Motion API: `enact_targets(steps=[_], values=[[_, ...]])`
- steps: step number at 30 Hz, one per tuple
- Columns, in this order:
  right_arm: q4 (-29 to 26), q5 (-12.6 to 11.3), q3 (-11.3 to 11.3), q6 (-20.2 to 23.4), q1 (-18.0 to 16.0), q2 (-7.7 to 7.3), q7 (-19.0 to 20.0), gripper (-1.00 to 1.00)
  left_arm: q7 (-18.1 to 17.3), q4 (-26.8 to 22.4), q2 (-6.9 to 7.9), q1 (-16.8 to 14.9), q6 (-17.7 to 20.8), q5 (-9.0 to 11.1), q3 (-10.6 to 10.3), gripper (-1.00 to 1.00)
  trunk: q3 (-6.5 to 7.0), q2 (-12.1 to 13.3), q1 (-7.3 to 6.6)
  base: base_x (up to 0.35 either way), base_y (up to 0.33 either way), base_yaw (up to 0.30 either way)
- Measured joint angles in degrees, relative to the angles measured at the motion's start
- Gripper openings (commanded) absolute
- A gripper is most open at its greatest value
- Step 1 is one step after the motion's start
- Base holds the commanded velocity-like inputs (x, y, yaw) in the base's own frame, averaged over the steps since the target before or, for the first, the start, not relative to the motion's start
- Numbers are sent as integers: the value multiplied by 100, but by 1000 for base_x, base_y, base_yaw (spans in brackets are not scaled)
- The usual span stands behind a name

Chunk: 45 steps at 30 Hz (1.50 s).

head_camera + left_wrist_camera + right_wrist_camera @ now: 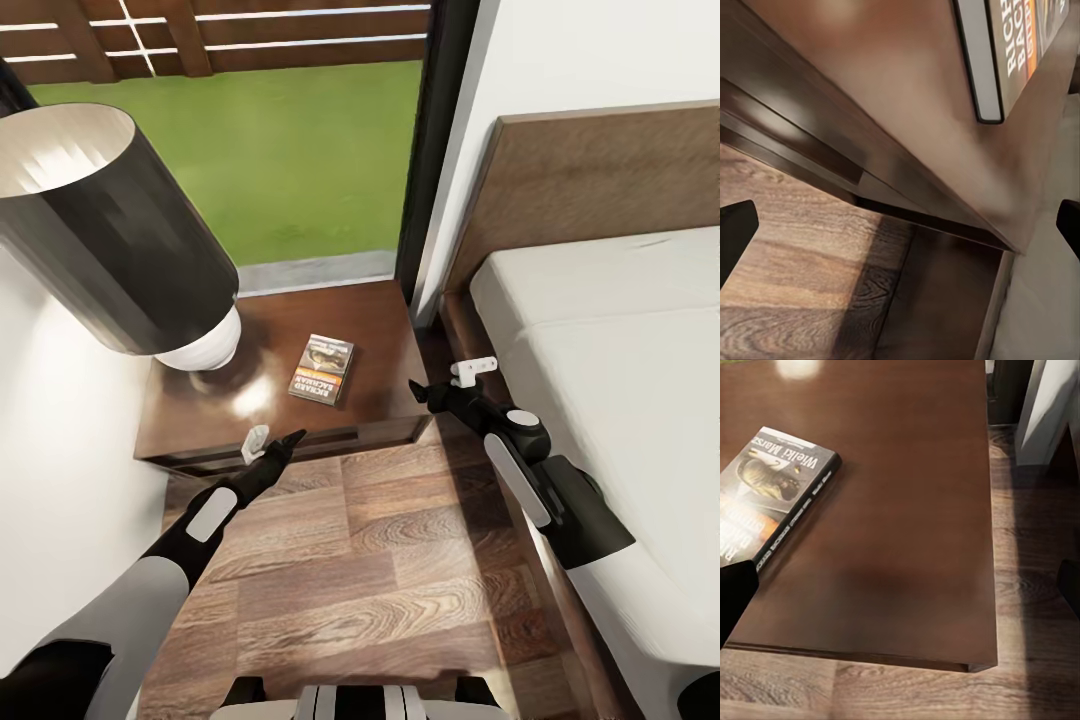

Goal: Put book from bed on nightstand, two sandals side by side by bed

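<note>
L gripper (283, 445) jaws apart | R gripper (432, 390) jaws apart

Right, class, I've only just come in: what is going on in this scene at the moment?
A two-armed robot stands on the wood floor in front of the nightstand, with the bed on its right. The book lies flat on the nightstand top, beside a lamp, with nothing gripping it. The left end effector hangs open at the nightstand's front edge, and the right end effector is open too, near the corner by the bed. So the book appears delivered; the sandals part is not settled here.
</note>
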Motion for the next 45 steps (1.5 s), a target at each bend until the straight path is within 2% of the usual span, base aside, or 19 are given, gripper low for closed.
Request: enact_targets(steps=[12, 26, 37, 40, 45], values=[[-1, 0, 0, -3, 0, 0, 0, 100, 13, 0, -23, 0, -31, 5, -7, 100, 8, 0, 0, -1, 0, 0], [-5, 36, 1, 9, 0, 0, -55, 100, 40, 0, -87, 0, -58, -33, -31, 100, 129, 0, 0, 0, 0, 0], [-27, 37, -17, 39, 261, -3, -71, 100, 101, 125, -101, 0, -174, -81, -90, 100, 232, 0, 0, 0, 0, 0], [-32, 45, -16, 37, 346, -2, -71, 100, 101, 202, -91, 0, -224, -159, -98, 100, 314, 119, -65, 0, 0, 0], [-29, 50, -18, 32, 502, -4, -73, 100, 106, 358, -95, 0, -267, -627, -103, 100, 450, 319, -175, 0, 0, 0]])
